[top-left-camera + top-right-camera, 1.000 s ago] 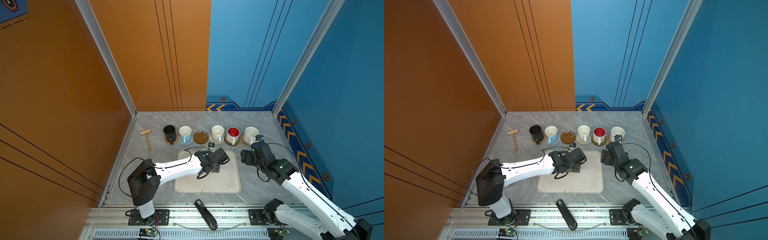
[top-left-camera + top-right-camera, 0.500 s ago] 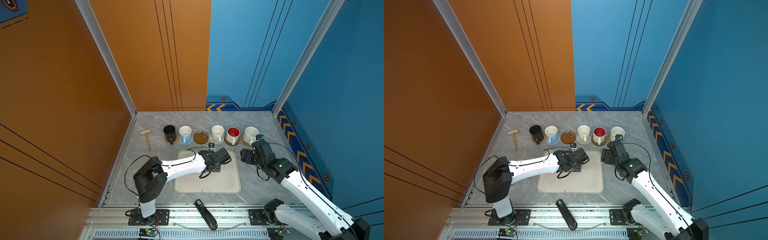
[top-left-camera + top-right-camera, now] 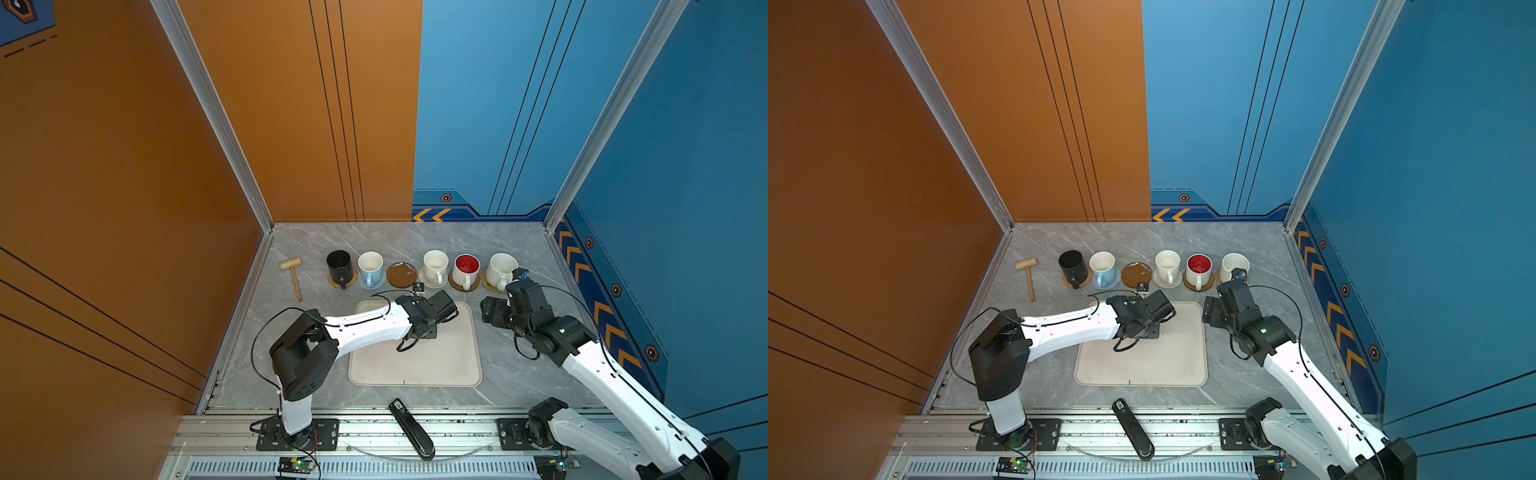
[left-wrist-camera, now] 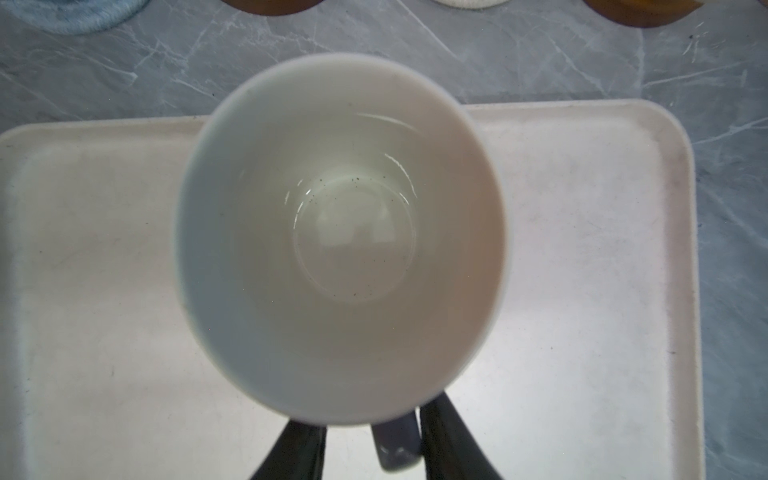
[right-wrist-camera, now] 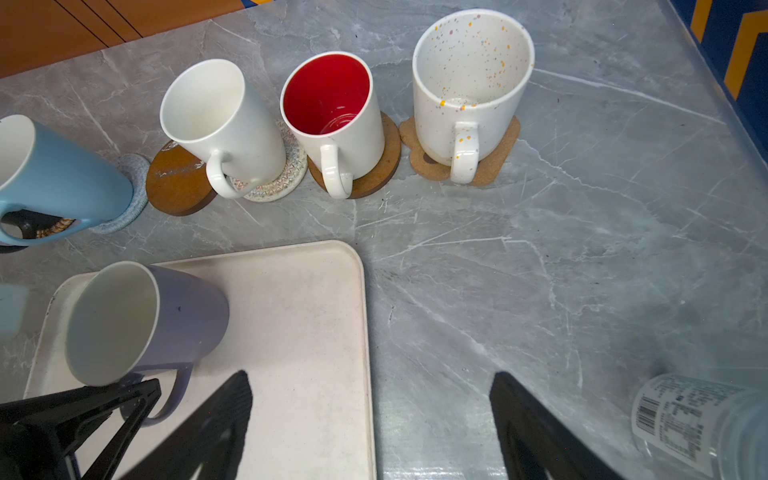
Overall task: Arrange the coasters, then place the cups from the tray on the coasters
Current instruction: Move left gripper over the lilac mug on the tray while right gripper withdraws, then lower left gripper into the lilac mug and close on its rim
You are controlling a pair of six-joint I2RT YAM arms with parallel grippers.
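My left pincer (image 4: 370, 419) straddles the handle (image 4: 397, 446) of the lavender mug (image 4: 340, 237). One finger lies against the handle and a gap shows at the other, so I am not yet clenched on it. The mug stands at the 12 o'clock edge of the tray (image 4: 623, 291). My right pincer (image 5: 372, 376) hangs released and empty over the table at the tray's 3 o'clock side. A grip on the handle alone carries the weight off-centre, so I judge the mug could swing or slip as it lifts. The bare brown coaster (image 3: 402, 275), at 11 o'clock from the mug, sits tight between the light blue mug (image 3: 370, 268) and the plain white mug (image 3: 435, 266). A tilted carry could knock either one or shove the disc. I count six mugs. Five are on coasters, the other three being the black mug (image 3: 339, 266), the red-lined mug (image 3: 466, 269) and the speckled mug (image 3: 500, 270). There are six coasters, one tray, one wooden mallet (image 3: 293, 276) and one clear jar (image 5: 698, 424).
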